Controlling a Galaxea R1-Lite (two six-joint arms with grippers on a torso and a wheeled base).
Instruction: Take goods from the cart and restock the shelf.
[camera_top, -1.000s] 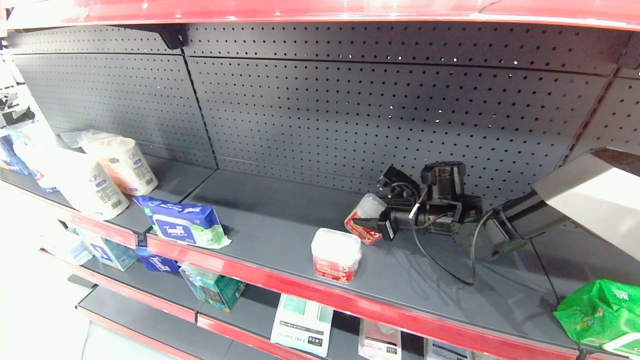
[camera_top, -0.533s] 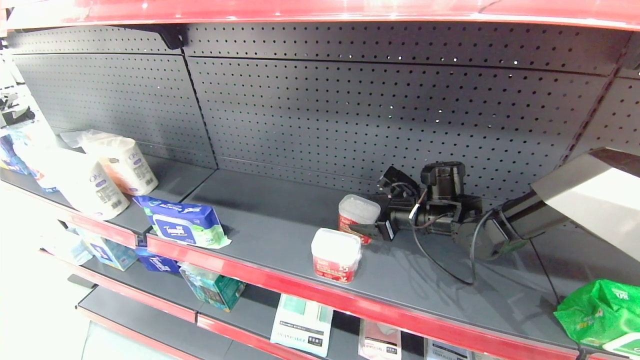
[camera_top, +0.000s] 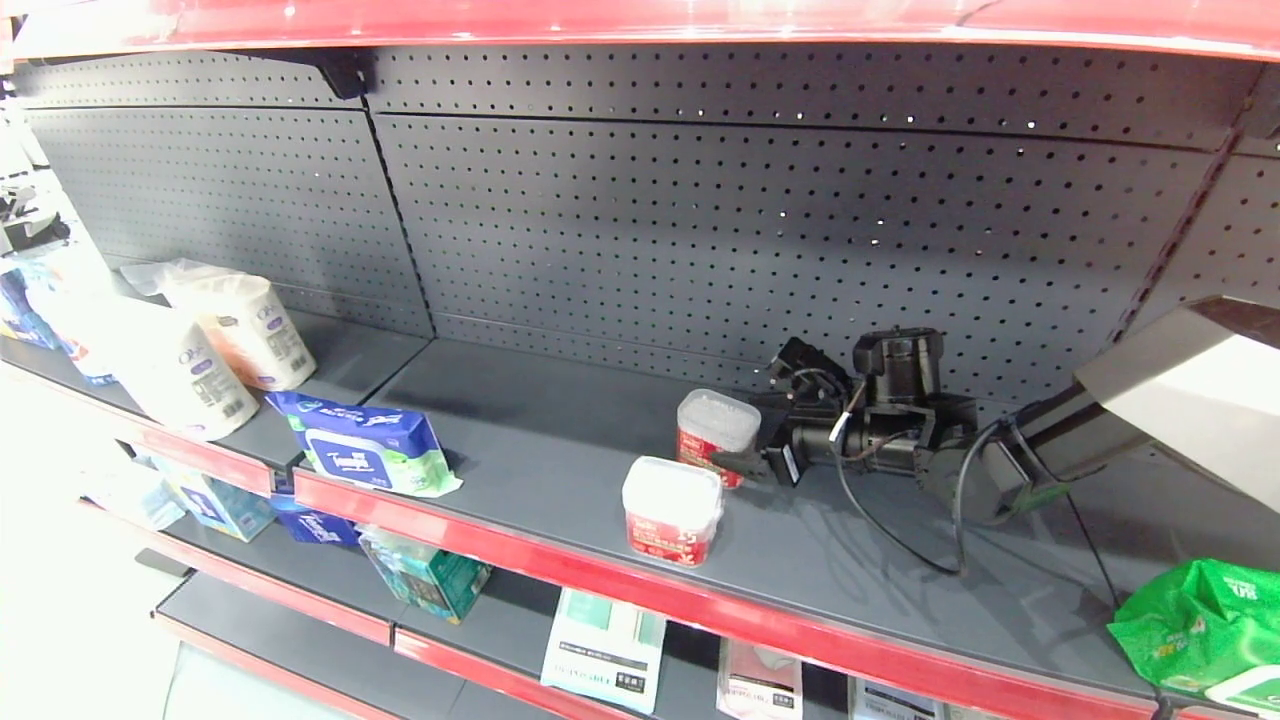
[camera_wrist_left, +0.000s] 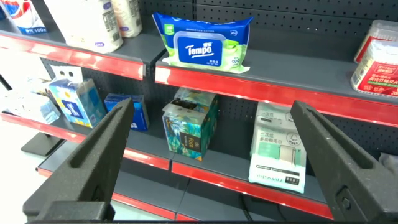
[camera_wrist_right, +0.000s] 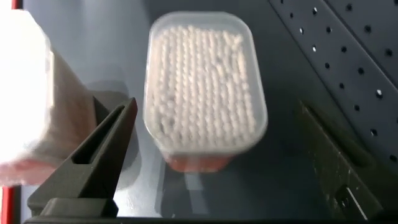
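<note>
With the right gripper (camera_top: 750, 440) spread wide around the upright tub of cotton swabs (camera_top: 716, 430) on the shelf (camera_top: 540, 440), just behind a second tub (camera_top: 671, 510) at the near edge, a crooked withdrawal could clip one and tip it over.

You have one swab box (camera_top: 717, 430) upright on the shelf (camera_top: 540, 440), clear lid up, red label; the second box (camera_top: 672, 508) stands just in front, near the shelf's edge.
</note>
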